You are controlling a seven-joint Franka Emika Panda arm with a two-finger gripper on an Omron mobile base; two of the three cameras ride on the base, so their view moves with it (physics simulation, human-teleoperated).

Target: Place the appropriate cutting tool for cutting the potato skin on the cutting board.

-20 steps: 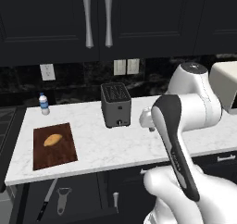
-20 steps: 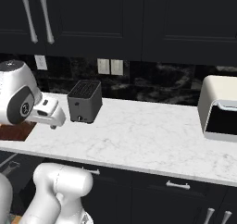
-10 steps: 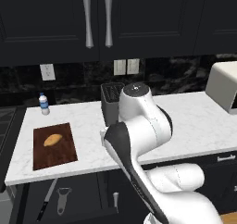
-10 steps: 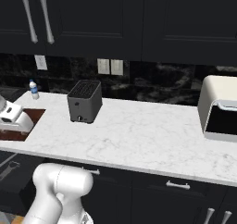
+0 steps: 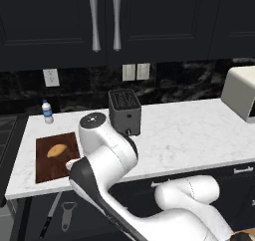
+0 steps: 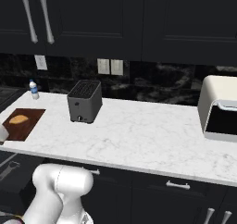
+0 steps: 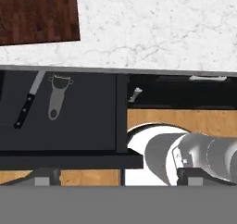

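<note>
Lighting even and diffuse, no single source evident. White marble bench [image 5: 189, 135] reads bright; black cabinets [image 6: 139, 19] and backsplash stay dim with little detail. No visible shadow beside the toaster [image 5: 124, 113]. Open drawer [image 7: 83, 112] interior dark but legible. Rendering is slightly soft and pixelated; no glare or edge distortion.

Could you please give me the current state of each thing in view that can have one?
Peeler: lying flat in the open drawer, not yet picked up.
Knife: lying in the same drawer beside the peeler.
Drawer: open.
Potato: resting on the cutting board.
Toaster: upright, slots empty.
Water bottle: upright, capped.
</note>
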